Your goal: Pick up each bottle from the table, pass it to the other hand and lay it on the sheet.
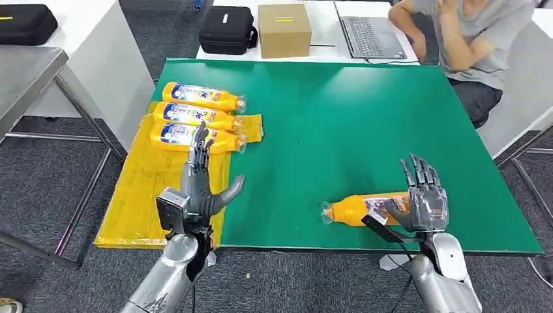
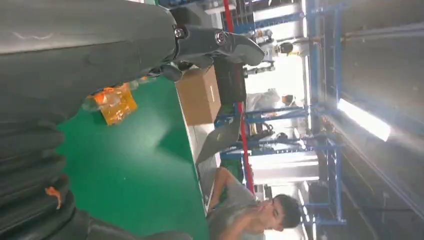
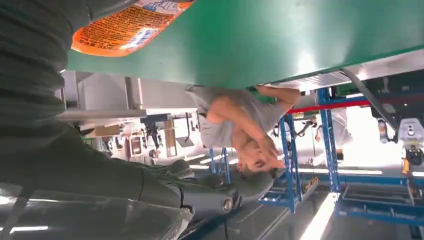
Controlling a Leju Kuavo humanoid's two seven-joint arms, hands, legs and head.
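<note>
Glossy orange plastic bottle [image 1: 365, 208] perhaps touching right robot hand [image 1: 425, 201].

Bottle [image 1: 365, 208] base hidden behind right hand [image 1: 425, 203]; not gripped

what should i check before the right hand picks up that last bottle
1. Bottle lying on the table, apart from the sheet: ok.
2. Right hand beside the bottle's base, fingers apart: ok.
3. Fingers around the bottle: not yet.
4. Left hand holds nothing, free to receive: ok.
5. Sheet has bare space in front of the three laid bottles: ok.
</note>
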